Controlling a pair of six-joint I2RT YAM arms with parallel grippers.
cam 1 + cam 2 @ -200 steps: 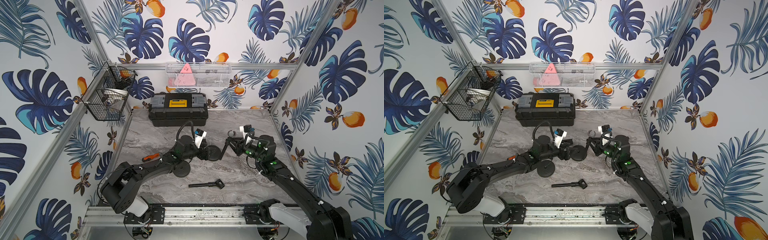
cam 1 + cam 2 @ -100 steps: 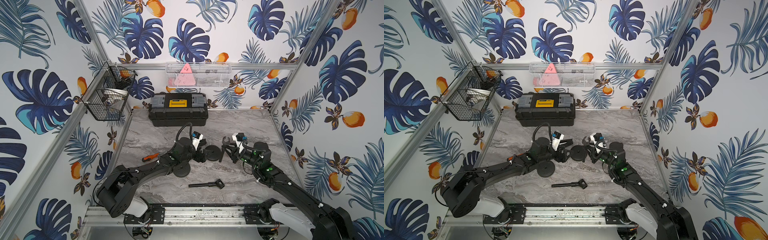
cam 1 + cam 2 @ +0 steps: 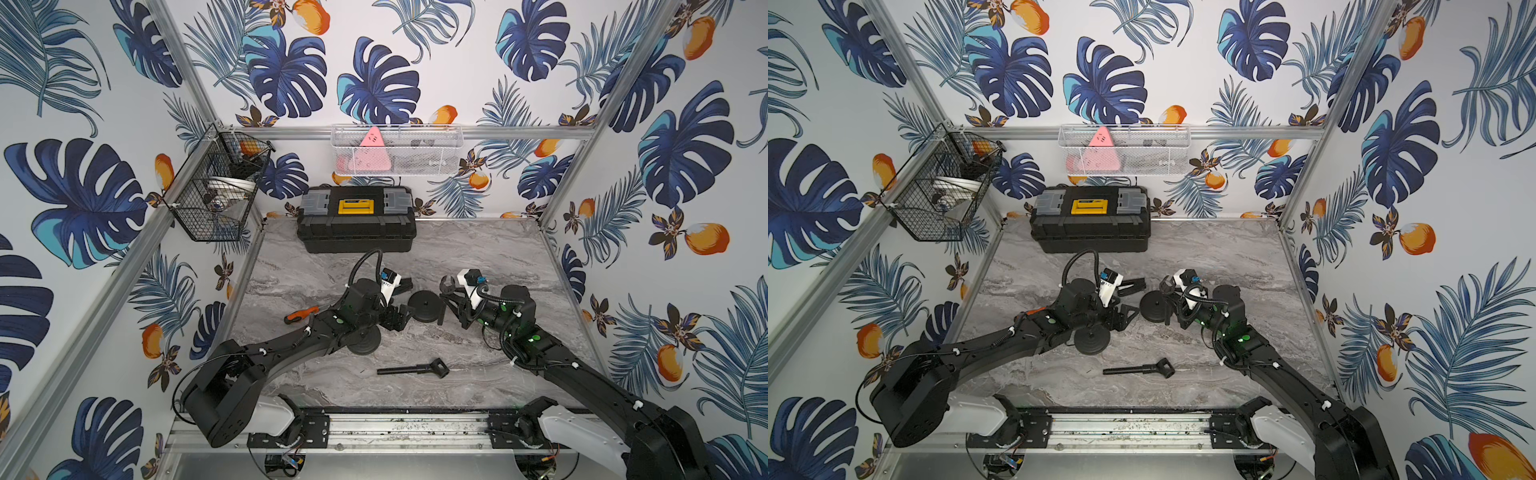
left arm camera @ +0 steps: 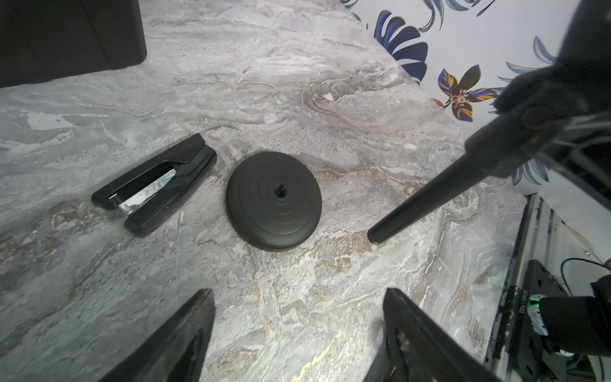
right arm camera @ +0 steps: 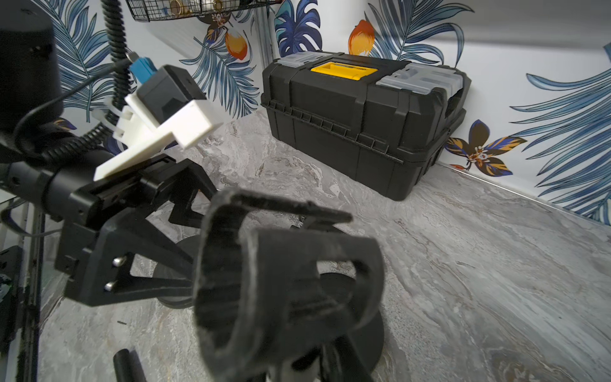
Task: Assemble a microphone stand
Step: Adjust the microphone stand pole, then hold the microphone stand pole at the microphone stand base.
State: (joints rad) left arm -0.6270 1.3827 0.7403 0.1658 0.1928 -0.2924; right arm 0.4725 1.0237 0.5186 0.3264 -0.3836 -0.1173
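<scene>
The right gripper [image 3: 452,306] is clamped on the microphone stand pole [image 4: 426,201]. The pole is tilted, with its lower end down by the marble table [image 3: 478,257], just right of the round base [image 4: 273,200]. The mic clip [image 5: 287,281] tops the pole. The left gripper [image 4: 297,294] is spread wide and empty, just left of that base. A stapler [image 4: 155,190] lies beside the base, far-left of it. A second base [image 3: 365,341] sits under the left arm, and a spare pole [image 3: 411,369] lies nearer.

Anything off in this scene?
The pole is tilted, its tip down beside the round base, not over its centre hole. A stapler lying next to the base has no part in a mic stand.
</scene>
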